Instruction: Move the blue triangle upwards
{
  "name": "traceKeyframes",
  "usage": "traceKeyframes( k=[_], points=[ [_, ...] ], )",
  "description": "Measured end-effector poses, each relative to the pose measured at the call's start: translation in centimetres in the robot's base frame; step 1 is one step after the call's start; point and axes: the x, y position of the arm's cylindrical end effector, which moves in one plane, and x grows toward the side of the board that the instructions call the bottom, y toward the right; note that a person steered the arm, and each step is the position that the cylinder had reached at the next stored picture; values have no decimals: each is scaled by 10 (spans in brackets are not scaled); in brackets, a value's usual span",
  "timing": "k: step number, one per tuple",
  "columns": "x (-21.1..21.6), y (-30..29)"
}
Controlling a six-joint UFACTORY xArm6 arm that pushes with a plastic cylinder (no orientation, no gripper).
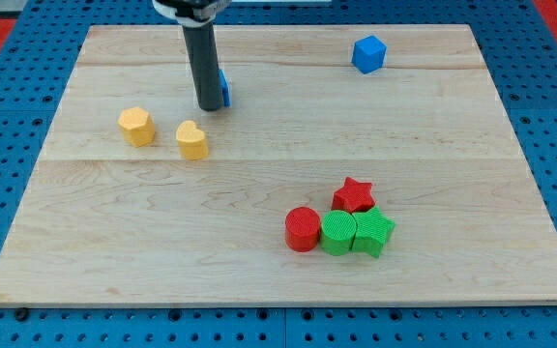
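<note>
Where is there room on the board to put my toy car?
Roomy: the bare middle between the yellow heart and the red star, and the view's bottom left. Crowded: the red cylinder, green blocks, and my tip against the blue triangle.

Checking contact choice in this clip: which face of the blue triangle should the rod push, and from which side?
A hedged call: the blue triangle is mostly hidden behind my tip, only its right edge showing. To send it up the view, press its bottom-facing side from below, centred so it doesn't slip off sideways.
</note>
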Motion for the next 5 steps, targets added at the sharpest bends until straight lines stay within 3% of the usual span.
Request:
traceKeyframes(
  k=[1, 3, 5],
  points=[
    [-25, 9],
    [-46, -28],
    [-73, 22]
  ],
)
